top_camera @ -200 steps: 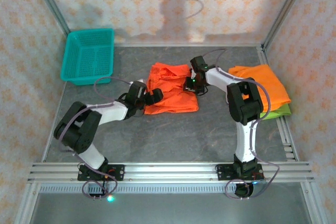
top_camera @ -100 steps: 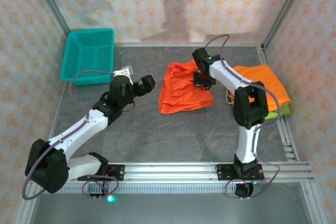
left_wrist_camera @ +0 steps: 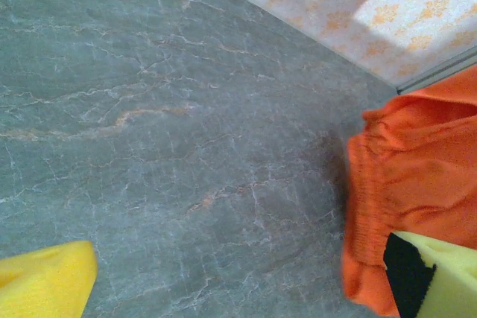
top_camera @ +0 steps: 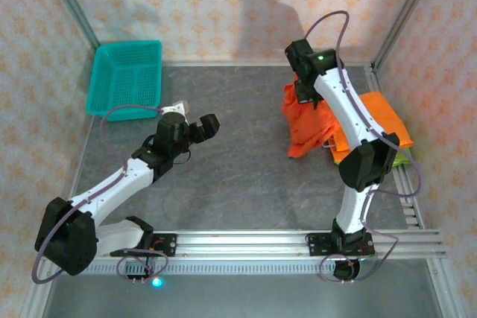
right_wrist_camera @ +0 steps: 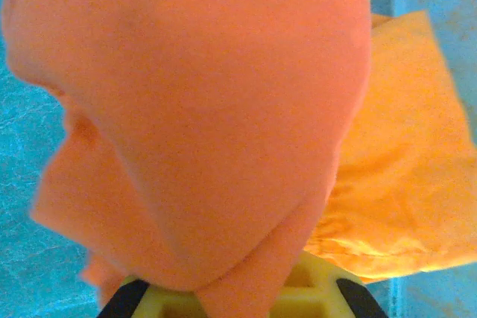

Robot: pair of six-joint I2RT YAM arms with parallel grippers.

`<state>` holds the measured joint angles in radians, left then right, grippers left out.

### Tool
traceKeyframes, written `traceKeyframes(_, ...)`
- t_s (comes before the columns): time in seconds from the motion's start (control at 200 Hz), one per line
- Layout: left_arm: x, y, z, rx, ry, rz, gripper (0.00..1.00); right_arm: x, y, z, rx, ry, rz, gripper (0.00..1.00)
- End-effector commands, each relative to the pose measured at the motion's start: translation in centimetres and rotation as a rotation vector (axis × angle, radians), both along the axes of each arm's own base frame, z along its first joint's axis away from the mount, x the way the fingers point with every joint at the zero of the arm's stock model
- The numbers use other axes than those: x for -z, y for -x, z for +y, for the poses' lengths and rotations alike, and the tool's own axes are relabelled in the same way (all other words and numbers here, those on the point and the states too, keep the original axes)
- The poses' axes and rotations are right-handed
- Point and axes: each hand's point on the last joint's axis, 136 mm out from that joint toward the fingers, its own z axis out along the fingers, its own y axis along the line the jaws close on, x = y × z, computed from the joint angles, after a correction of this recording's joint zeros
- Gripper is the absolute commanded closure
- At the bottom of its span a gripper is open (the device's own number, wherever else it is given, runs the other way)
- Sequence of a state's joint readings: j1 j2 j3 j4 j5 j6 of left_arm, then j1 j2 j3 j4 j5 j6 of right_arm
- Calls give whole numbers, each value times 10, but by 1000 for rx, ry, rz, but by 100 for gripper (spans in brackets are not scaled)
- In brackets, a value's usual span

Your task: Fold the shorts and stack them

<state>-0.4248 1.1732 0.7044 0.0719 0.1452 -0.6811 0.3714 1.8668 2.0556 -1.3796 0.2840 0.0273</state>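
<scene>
Right gripper (top_camera: 304,96) clamps orange shorts (top_camera: 302,126) beside the folded stack (top_camera: 381,115); left gripper (top_camera: 195,115) gapes apart, far from that stack.

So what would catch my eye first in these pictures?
The bright orange shorts hanging bunched from the right gripper at the far right of the table, beside a folded orange-and-lime stack. Then the teal basket at the far left, and the left gripper, open over bare tabletop.

Basket (top_camera: 125,80) sits far left; shorts (top_camera: 302,121) hang just left of the stack (top_camera: 389,123)
</scene>
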Motion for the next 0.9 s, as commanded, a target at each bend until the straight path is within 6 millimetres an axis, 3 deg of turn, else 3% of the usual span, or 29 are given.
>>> traceKeyframes(0.0, -11, 0, 4, -13, 14, -42, 0, -36, 23, -28, 18, 103, -6, 100)
traceKeyframes(0.15, -13, 0, 5, -20, 12, -50, 0, -54, 31, -50, 38, 130, -35, 100)
traceKeyframes(0.52, -13, 0, 8, -29, 0, -44, 0, -73, 35, -132, 170, 241, -89, 100)
traceKeyframes(0.711, -14, 0, 11, -33, -26, -37, 0, -45, 28, -182, 268, 337, -52, 99)
traceKeyframes(0.831, -17, 6, 19, -58, -40, -47, 0, -30, 28, -228, 388, 508, -20, 84)
traceKeyframes(0.896, -18, 11, 24, -69, -48, -54, 0, -34, 31, -252, 493, 590, -45, 72)
